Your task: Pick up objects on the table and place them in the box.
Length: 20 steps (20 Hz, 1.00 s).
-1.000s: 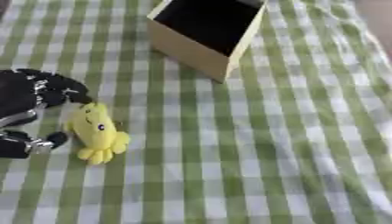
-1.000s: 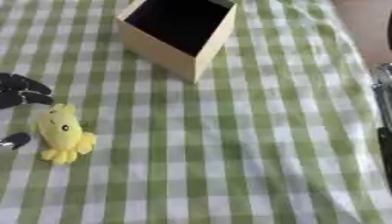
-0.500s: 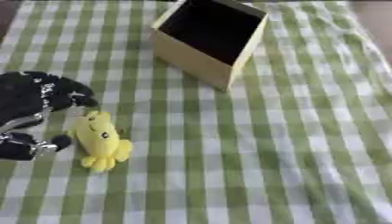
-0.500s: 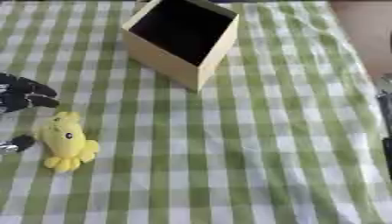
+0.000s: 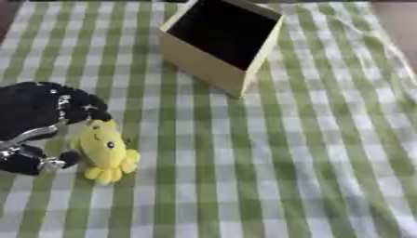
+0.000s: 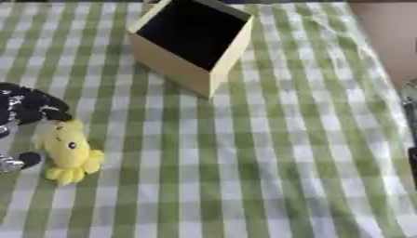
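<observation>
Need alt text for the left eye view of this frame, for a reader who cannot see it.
The robot's black left hand reaches in from the left edge, its fingers curved around the left side of a small yellow plush toy lying on a green-and-white checked tablecloth. An open, empty-looking tan cardboard box stands farther back, near the top centre.

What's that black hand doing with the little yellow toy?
The robot's left hand is closing in on a yellow plush toy lying on the green checked tablecloth; its fingers sit right beside the toy, which is not lifted yet. The open box it should go into stands farther back, with nothing visible inside.
</observation>
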Motion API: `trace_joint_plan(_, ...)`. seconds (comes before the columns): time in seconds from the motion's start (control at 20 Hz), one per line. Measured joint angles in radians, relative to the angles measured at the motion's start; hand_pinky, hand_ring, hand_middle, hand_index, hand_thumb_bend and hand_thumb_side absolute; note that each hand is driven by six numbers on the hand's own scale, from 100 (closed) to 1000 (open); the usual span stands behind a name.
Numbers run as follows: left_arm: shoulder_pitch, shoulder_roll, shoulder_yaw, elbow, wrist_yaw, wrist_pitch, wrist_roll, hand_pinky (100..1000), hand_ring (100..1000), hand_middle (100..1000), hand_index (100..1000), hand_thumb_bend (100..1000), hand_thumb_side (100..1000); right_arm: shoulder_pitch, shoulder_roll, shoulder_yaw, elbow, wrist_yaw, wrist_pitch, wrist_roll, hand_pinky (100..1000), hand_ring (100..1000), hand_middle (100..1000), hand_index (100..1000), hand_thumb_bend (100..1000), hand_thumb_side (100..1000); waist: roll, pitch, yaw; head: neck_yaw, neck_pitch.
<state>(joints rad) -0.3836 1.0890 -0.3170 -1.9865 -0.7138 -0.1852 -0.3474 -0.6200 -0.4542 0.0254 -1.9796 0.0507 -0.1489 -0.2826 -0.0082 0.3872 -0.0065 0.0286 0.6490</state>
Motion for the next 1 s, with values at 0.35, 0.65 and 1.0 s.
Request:
trace_joint_plan(0.35, -0.043, -0.025, -0.031, 0.0, 0.022, 0.018, -0.058, 718, 832, 815, 876, 340, 100, 0.0, 0.008, 0.0, 0.0, -0.001, 0.0, 0.0, 781, 712, 646, 801, 100, 849, -0.001, 0.0, -0.005, 0.001, 0.0)
trace_joint_plan(0.65, -0.067, -0.042, -0.05, 0.0, 0.033, 0.036, -0.103, 715, 829, 810, 866, 315, 100, 0.0, 0.01, 0.0, 0.0, -0.008, 0.0, -0.001, 781, 711, 645, 801, 100, 854, -0.002, 0.002, -0.006, 0.004, 0.0)
trace_joint_plan(1.0, -0.075, -0.05, -0.062, 0.0, 0.026, 0.053, -0.156, 666, 787, 728, 797, 302, 100, 0.0, 0.017, 0.001, 0.0, -0.019, 0.001, -0.001, 780, 710, 644, 800, 100, 859, -0.004, 0.004, -0.006, 0.005, 0.0)
